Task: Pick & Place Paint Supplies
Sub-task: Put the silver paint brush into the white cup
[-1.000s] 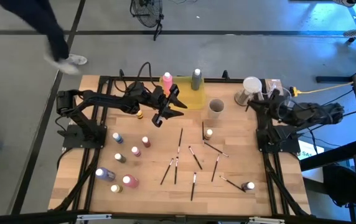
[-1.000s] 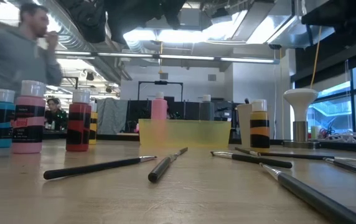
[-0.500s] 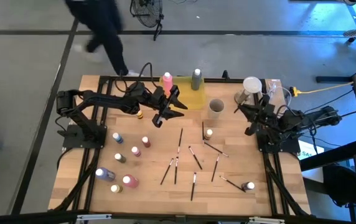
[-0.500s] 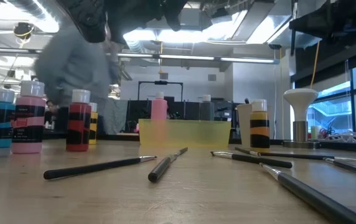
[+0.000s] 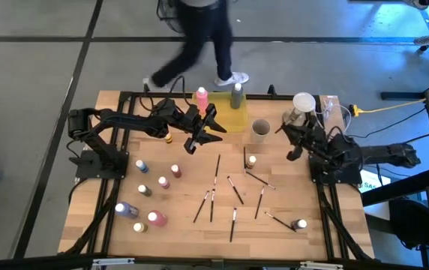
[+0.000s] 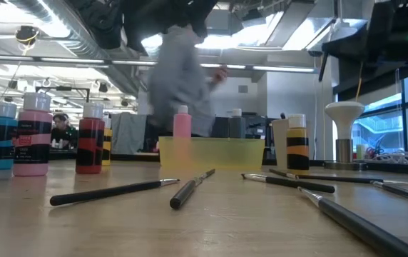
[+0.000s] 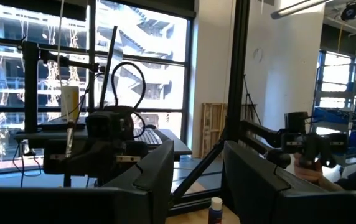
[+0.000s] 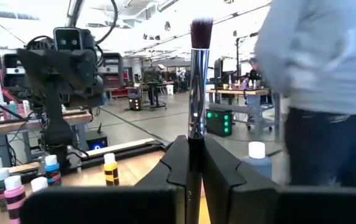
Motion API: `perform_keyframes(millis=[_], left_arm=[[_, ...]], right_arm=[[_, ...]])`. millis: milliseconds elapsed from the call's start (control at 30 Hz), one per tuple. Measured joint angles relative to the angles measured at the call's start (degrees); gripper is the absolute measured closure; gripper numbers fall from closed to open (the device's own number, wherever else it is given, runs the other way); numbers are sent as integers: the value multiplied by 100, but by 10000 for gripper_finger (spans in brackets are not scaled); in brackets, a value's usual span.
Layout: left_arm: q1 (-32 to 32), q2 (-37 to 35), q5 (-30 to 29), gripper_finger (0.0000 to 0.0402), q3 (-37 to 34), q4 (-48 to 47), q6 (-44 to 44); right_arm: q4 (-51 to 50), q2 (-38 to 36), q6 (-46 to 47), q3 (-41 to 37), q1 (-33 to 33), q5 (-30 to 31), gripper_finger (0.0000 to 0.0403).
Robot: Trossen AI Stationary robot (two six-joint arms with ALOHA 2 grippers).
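A thin paintbrush with a silver ferrule and dark bristle tuft is standing upright between the right gripper's closed fingers, clamped by its handle. The grey-beige round cup is sitting near this gripper, towards the table's middle. Keeping the brush vertical and centring it over the cup's mouth before releasing should serve best. The left gripper, part open and carrying nothing, is waiting just beside the translucent yellow tray.

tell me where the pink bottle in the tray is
High view: the pink bottle stands in the yellow tray's left end at the table's far edge, beside the left tool.
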Motion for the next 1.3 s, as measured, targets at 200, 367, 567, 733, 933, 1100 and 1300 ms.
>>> perform_keyframes(millis=[200, 367, 567, 733, 933, 1100, 1300], left_arm=[[0, 0, 0, 265, 0, 0, 2], [0, 0, 0, 265, 0, -1, 4], [17, 0, -2, 265, 0, -2, 7], [15, 0, -4, 265, 0, -3, 9], [15, 2, -9, 265, 0, -132, 192], [15, 4, -9, 265, -2, -133, 199], [15, 4, -11, 265, -2, -164, 166]], right_arm=[[-5, 198, 287, -162, -640, -322, 381], [79, 429, 424, -243, -1039, -701, 381], [418, 857, 428, -245, -1355, -991, 381], [624, 1348, 431, -245, -1490, -1020, 381], [1362, 1977, 439, -245, -1633, -1400, 381], [1661, 2502, 430, -245, -1767, -1439, 381], [2288, 3136, 434, -243, -1856, -1590, 381]])
